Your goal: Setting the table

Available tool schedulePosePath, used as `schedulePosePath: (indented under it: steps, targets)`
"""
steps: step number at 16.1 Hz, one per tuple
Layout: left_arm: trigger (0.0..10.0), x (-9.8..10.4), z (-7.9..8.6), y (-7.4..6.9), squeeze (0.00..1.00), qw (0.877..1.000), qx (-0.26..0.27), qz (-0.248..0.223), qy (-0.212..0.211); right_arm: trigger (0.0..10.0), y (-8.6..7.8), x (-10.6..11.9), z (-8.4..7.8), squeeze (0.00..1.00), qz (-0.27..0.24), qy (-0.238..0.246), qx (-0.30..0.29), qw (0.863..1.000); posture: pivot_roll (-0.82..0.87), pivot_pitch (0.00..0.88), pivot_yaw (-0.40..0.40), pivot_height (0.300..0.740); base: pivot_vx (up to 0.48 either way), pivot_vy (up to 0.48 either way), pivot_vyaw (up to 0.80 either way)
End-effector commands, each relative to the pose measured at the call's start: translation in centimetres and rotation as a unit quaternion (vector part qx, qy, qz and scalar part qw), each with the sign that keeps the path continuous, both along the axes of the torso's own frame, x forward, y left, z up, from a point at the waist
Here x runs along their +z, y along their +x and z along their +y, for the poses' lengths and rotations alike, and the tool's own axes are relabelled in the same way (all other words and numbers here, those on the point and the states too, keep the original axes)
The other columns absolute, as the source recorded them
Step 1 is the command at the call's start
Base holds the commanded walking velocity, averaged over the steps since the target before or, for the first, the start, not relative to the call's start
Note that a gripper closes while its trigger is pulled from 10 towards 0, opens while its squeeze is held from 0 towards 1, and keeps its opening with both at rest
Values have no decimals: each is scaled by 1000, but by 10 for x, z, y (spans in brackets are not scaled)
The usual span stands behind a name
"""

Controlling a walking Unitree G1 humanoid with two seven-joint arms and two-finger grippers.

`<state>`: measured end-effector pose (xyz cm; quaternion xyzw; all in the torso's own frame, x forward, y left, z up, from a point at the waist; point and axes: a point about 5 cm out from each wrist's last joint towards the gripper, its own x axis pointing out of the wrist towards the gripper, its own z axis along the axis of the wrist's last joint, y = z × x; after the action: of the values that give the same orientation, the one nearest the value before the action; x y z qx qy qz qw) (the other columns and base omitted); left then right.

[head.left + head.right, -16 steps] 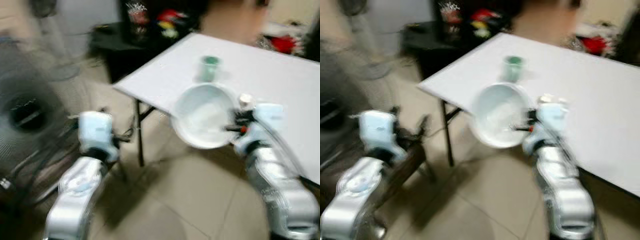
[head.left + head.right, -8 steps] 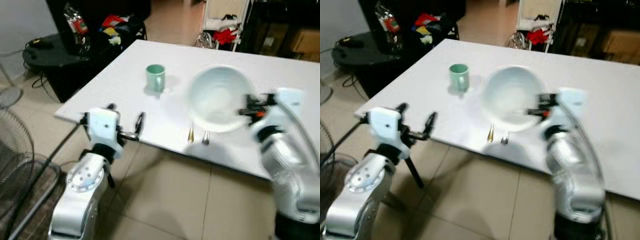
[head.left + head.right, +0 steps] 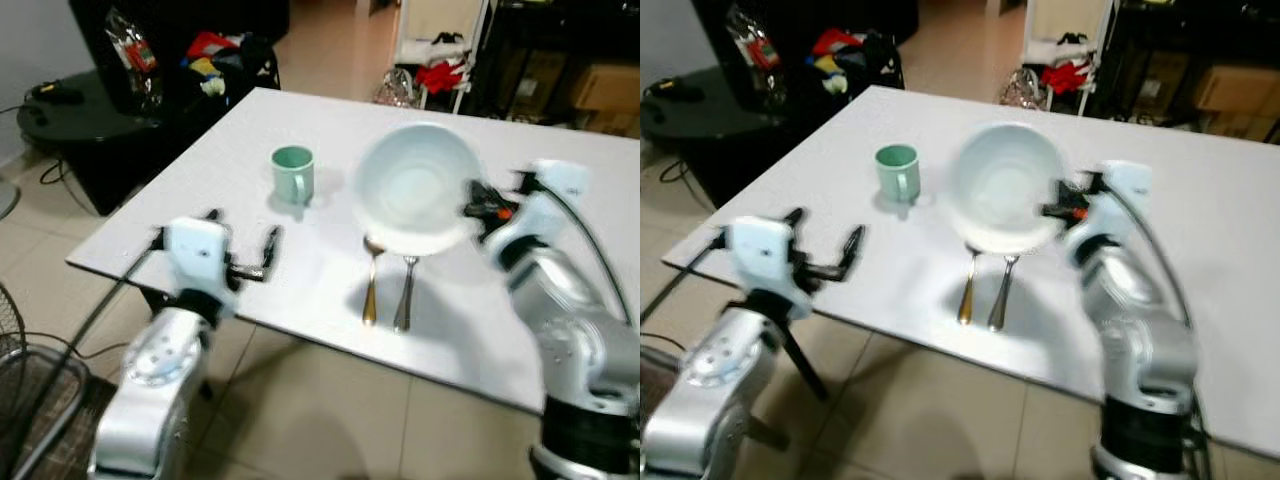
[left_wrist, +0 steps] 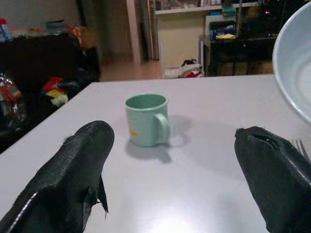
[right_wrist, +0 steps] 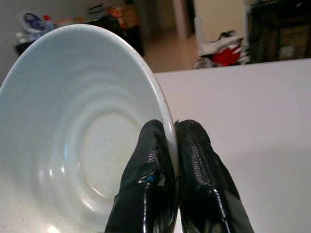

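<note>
r gripper [image 5: 170, 145] still pinching bowl [image 3: 415, 200] rim, spoon [image 3: 371, 285] now visible, l gripper [image 4: 170, 179] spread

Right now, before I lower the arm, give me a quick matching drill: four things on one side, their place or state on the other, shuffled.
Things:
1. bowl
2. mug
3. spoon and fork
4. left gripper

States:
A. open, holding nothing
B. flat on the table, side by side
C. rim pinched by the right gripper
D. upright on the table

Pairs: 1-C, 2-D, 3-B, 4-A
</note>
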<state>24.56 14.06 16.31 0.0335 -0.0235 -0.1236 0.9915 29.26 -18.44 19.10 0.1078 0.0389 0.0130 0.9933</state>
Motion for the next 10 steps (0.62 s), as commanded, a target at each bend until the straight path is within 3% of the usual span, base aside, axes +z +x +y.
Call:
schedulePosePath:
  steps: [1, 10]
  targets:
    - [10000, 4, 8, -2, 0, 1000, 12, -5, 9, 10000, 4, 11, 12, 0, -24, 13, 24, 999, 36, 0, 22, 740, 360, 0, 0]
    - [10000, 4, 2, 0, 0, 1000, -14, -3, 9, 10000, 22, 7, -1, 0, 9, 26, -4, 1000, 27, 0, 38, 740, 360, 0, 0]
